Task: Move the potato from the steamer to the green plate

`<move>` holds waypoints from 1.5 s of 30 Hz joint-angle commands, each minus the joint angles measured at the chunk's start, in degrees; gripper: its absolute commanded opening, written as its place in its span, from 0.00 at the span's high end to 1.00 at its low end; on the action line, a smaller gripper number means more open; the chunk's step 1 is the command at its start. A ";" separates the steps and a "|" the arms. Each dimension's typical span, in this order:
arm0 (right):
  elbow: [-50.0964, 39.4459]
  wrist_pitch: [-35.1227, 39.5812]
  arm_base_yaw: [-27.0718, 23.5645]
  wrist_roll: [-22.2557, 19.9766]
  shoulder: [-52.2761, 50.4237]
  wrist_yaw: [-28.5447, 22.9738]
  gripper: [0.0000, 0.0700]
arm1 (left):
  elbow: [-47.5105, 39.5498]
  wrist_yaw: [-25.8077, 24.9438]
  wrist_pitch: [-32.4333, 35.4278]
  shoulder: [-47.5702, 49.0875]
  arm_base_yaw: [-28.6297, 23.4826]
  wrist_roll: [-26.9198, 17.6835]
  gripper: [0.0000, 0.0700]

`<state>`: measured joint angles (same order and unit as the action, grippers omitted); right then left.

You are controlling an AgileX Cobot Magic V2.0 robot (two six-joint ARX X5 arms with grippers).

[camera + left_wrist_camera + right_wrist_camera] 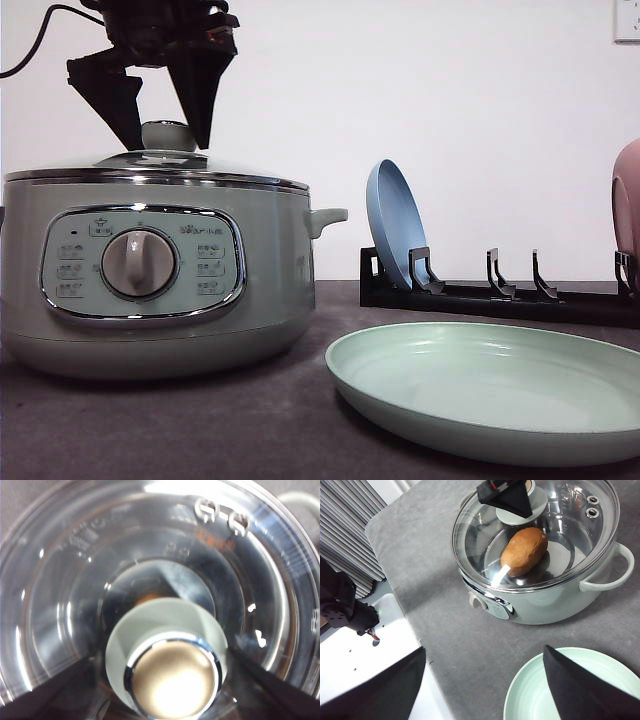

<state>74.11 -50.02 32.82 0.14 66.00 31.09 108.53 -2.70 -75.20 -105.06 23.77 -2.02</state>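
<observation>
Straddling lid knob [168, 135], left gripper [165, 125] wide open, holding nothing; potato [524, 551] seen thru glass in steamer [150, 280]; right gripper [485, 685] open, empty, tips cut off.

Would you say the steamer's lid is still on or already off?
On: the glass lid sits on the steamer, with the potato underneath.

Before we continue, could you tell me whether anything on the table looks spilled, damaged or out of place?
Nothing stands out. The glass lid sits level on the steamer with the potato inside, the left tool is open around the lid knob, the green plate lies flat and bare, and the blue plate stands in its rack.
</observation>
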 commanded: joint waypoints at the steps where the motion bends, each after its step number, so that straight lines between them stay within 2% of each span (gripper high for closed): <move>1: 0.85 0.31 0.28 -0.90 0.61 -0.11 0.33 | 1.79 0.24 0.01 -1.38 0.37 -0.24 0.40; 4: 0.85 0.31 0.28 -0.96 0.61 -0.13 0.33 | 1.79 0.24 -0.17 -1.38 0.37 -0.12 0.41; 9: 0.85 0.29 0.28 -0.99 0.61 -0.11 0.33 | 1.79 0.22 -0.57 -1.38 0.37 -0.09 0.61; 13: 0.85 0.31 0.28 -0.99 0.61 -0.15 0.33 | 1.79 0.20 -1.27 -1.38 0.37 -0.03 0.63; 15: 0.85 0.31 0.28 -0.99 0.61 -0.19 0.33 | 1.79 0.22 -1.88 -1.38 0.37 0.01 0.70; 19: 0.85 0.31 0.28 -0.99 0.61 -1.61 0.33 | 1.79 0.20 -2.71 -1.38 0.37 0.09 0.93; 21: 0.85 0.35 0.28 -0.96 0.61 -1.70 0.33 | 1.79 0.20 -3.16 -1.38 0.37 0.08 1.00; 31: 0.85 0.70 0.28 -0.39 0.61 -1.70 0.33 | 2.08 0.20 -2.04 -0.14 -0.02 -0.11 1.00; 45: 0.85 0.74 0.28 -0.06 0.61 -1.68 0.33 | 8.09 0.37 -1.88 6.77 -3.04 0.09 1.00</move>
<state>74.11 -49.89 32.82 -0.14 66.00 29.52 114.20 -2.48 -77.98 -98.91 20.79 -2.20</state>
